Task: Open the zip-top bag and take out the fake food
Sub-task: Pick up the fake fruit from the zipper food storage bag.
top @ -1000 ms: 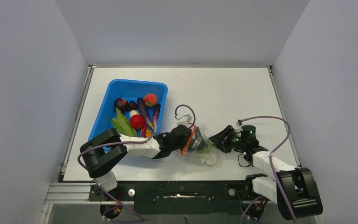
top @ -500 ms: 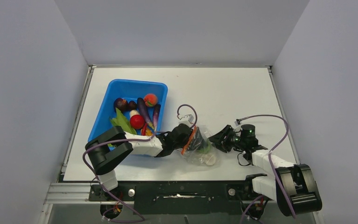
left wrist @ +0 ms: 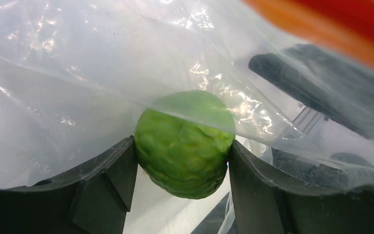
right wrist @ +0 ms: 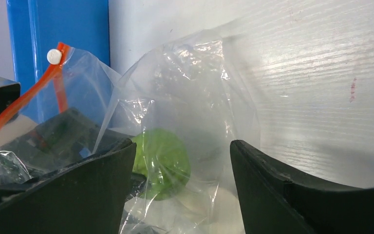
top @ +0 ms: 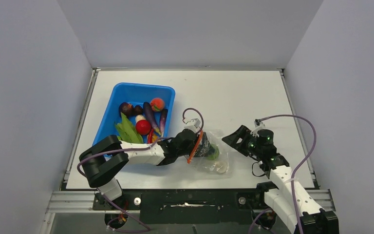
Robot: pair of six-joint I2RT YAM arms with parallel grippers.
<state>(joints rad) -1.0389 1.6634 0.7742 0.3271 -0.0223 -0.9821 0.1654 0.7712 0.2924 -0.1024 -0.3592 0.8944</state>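
The clear zip-top bag (top: pixel 214 158) lies near the table's front edge, its orange-red zipper strip (top: pixel 196 146) at its left end. My left gripper (top: pixel 205 150) reaches inside the bag and is shut on the green bumpy ball (left wrist: pixel 185 142), which also shows through the plastic in the top view (top: pixel 212 153) and the right wrist view (right wrist: pixel 163 163). A white mushroom (top: pixel 219 168) lies in the bag's near part. My right gripper (top: pixel 233 137) is open and empty, just right of the bag, apart from it. Its fingers (right wrist: pixel 292 195) frame the bag (right wrist: pixel 195 92).
A blue bin (top: pixel 126 93) stands to the left and holds other toy foods: a red round fruit (top: pixel 142 126), purple eggplants (top: pixel 150 115), green pods (top: pixel 126 129) and an orange-pink peach (top: pixel 157 104). The bin's wall shows in the right wrist view (right wrist: pixel 58 29).
My right gripper has let go of the bag's right edge and drawn back to the right and up. My left gripper has stayed inside the bag.
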